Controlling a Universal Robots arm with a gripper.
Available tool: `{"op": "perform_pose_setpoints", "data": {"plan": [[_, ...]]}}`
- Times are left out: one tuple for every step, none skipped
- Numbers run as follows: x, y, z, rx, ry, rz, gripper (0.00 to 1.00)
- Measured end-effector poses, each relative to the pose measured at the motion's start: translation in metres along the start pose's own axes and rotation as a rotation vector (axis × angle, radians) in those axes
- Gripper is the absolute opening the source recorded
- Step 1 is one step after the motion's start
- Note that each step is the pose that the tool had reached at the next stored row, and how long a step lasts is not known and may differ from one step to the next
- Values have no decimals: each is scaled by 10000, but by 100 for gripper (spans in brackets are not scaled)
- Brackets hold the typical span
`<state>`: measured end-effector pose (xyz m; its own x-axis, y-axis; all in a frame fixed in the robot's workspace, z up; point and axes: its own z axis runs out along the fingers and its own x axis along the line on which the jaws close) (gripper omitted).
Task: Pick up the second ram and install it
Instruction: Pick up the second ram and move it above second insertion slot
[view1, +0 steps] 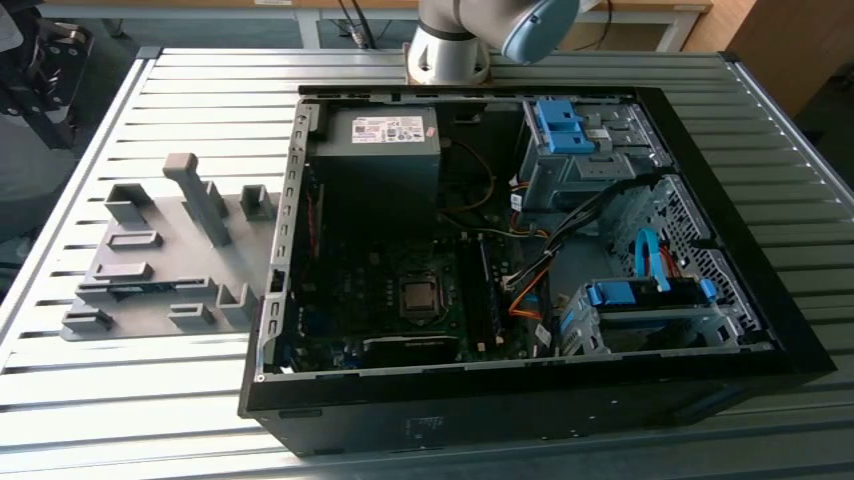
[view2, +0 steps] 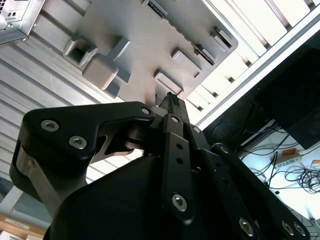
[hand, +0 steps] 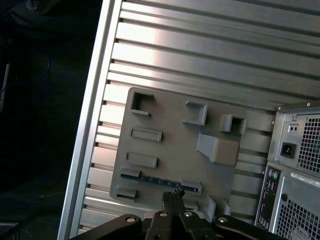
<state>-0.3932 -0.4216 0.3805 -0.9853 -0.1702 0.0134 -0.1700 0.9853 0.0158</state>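
The second ram (hand: 155, 178) is a thin blue stick lying flat in the grey holder plate (hand: 170, 125), held between small blocks at the plate's edge. In the exterior view the ram (view1: 131, 289) lies on that plate (view1: 174, 240), at the exterior view's left of the open computer case (view1: 534, 380). In both wrist views my gripper (hand: 172, 193) (view2: 172, 100) hangs well above the plate, its fingertips pointing down close to the ram's line. The two fingers are shut together with nothing between them.
The case's motherboard (view1: 400, 290) faces up, with a power supply (view1: 380, 140) at the back and blue-latched drive bays (view1: 574, 130) (view1: 641, 295) at the exterior view's right. A tall grey post (view1: 200, 195) stands on the holder plate. The slatted metal table (view1: 134, 400) ends just beyond the plate.
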Motion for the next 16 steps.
{"op": "perform_pose_setpoints", "data": {"plan": [[0, 0, 0, 0, -1, 0, 11], [0, 0, 0, 0, -1, 0, 11], [0, 0, 0, 0, 0, 0, 11], [0, 0, 0, 0, -1, 0, 11], [0, 0, 0, 0, 0, 0, 11], [0, 0, 0, 0, 0, -1, 11], [0, 0, 0, 0, 0, -1, 11], [0, 0, 0, 0, -1, -2, 11], [0, 0, 0, 0, 0, -11, 11], [0, 0, 0, 0, 0, -36, 11], [0, 0, 0, 1, 1, -84, 11], [0, 0, 0, 2, 2, -153, 11], [0, 0, 0, 3, 4, -239, 11], [0, 0, 0, 4, 5, -336, 11], [0, 0, 0, 5, 6, -438, 11], [0, -1, 0, 7, 8, -553, 11]]}}
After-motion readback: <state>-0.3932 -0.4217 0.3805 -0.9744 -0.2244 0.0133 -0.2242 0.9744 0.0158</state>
